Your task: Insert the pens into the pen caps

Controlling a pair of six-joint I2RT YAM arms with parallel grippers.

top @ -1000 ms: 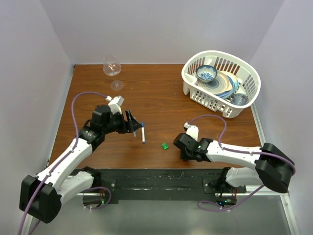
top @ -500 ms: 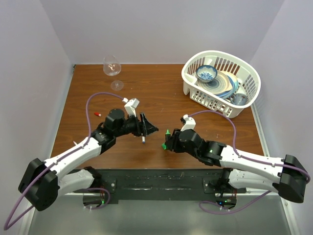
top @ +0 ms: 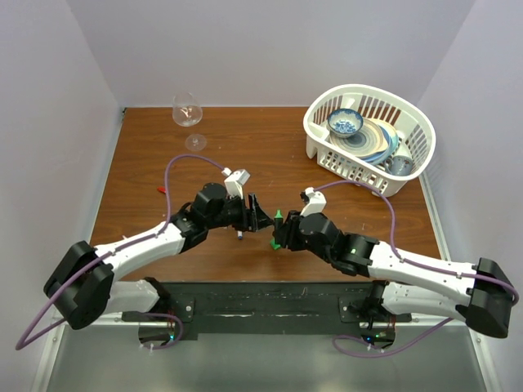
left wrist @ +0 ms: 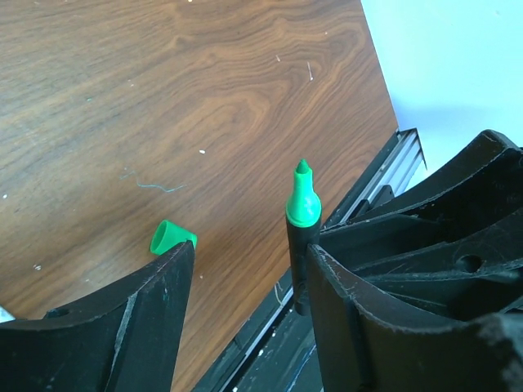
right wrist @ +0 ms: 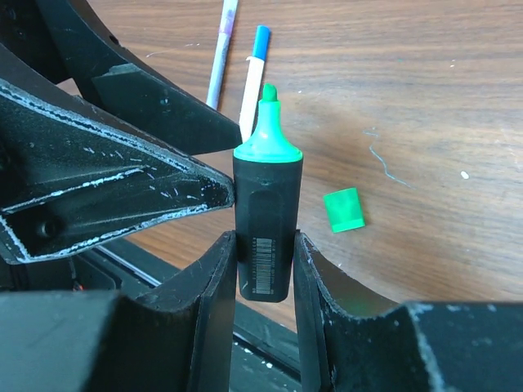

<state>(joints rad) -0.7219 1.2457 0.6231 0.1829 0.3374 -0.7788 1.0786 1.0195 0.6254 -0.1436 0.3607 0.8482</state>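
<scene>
Brown wood-grain desk [top: 270, 155], pale walls on three sides.

Right hand [right wrist: 263, 237]: clamped on black marker [right wrist: 263, 220]. Fingers grip the lower barrel; the marker is upright in the right wrist view, green tip at top and uncapped.

Left hand [left wrist: 249, 253]: fingers apart, holding nothing. Seen from above, it sits just left of the right hand near the desk's middle, the two hands tip to tip. In the left wrist view the marker's tip shows in the gap between the left fingers, closer to the right-side finger; cannot tell if it touches.

Green cap [right wrist: 343, 210]: lies on the desk just right of the marker in the right wrist view, apart from both hands.

White pen [right wrist: 253, 77], blue-tipped, and purple-grey pen [right wrist: 222, 49]: side by side on the desk beyond the marker, partly hidden by the left hand.

Red cap [top: 162, 190]: on the desk, well left of both hands.

Far edge: wine glass [top: 188, 114] at left, white basket [top: 409, 175] with dishes at right.
</scene>
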